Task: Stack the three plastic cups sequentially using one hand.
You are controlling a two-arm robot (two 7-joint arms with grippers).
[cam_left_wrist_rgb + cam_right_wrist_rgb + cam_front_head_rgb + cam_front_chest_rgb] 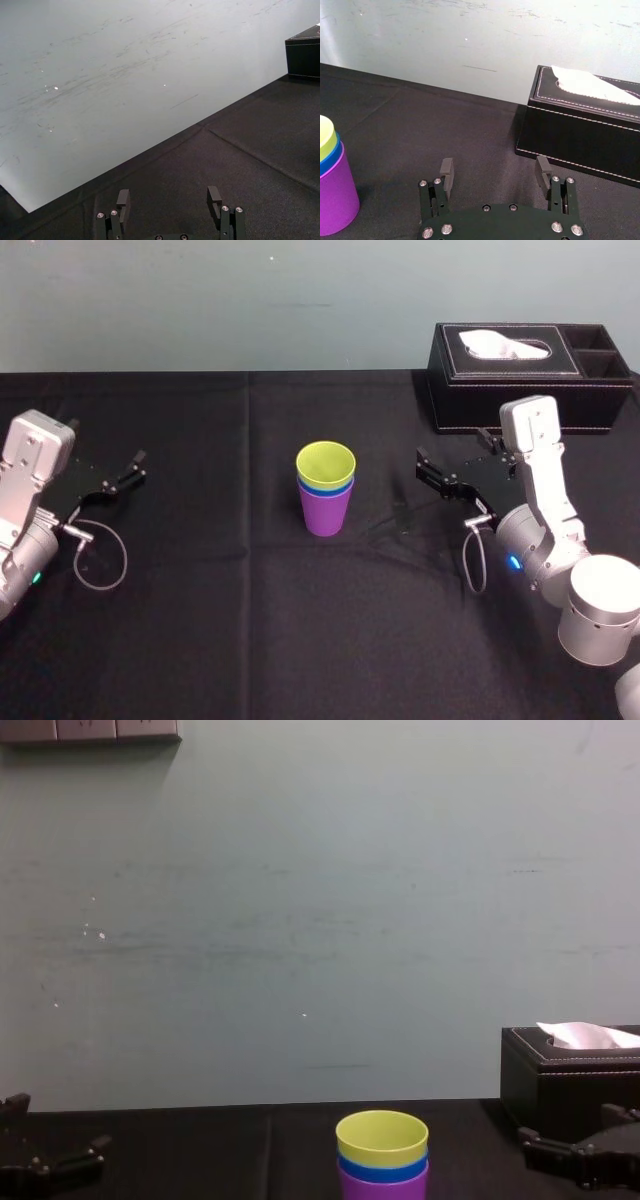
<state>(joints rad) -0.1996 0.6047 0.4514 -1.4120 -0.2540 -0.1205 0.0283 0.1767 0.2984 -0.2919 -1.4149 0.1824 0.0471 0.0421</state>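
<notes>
**Grippers wide open, cups in one pile**

Right gripper [432, 472]: fingers spread wide apart, nothing held. Low over the black cloth [250, 620], on the right side, between the pile of cups and the tissue box [520, 380]. Near both, touching neither. Fingertips pointed toward the back wall.

Left gripper [120, 478]: wide open too, and empty. Far out on the left side of the cloth, well apart from the cups.

Three cups in one pile, near the middle of the cloth. Upright, mouths up. Purple cup [325, 512] at the bottom, sitting on the cloth. Blue cup [328, 484] tucked inside the purple one, with just a thin band at the rim in sight. Yellow-green cup [325, 462] tucked inside the blue one, on top, with nothing inside it.

Tissue box: black with white stitching, at the back right of the cloth, close to the pale wall [200, 300]. White tissue poking out of the top. Two small open pockets at the right end.
</notes>
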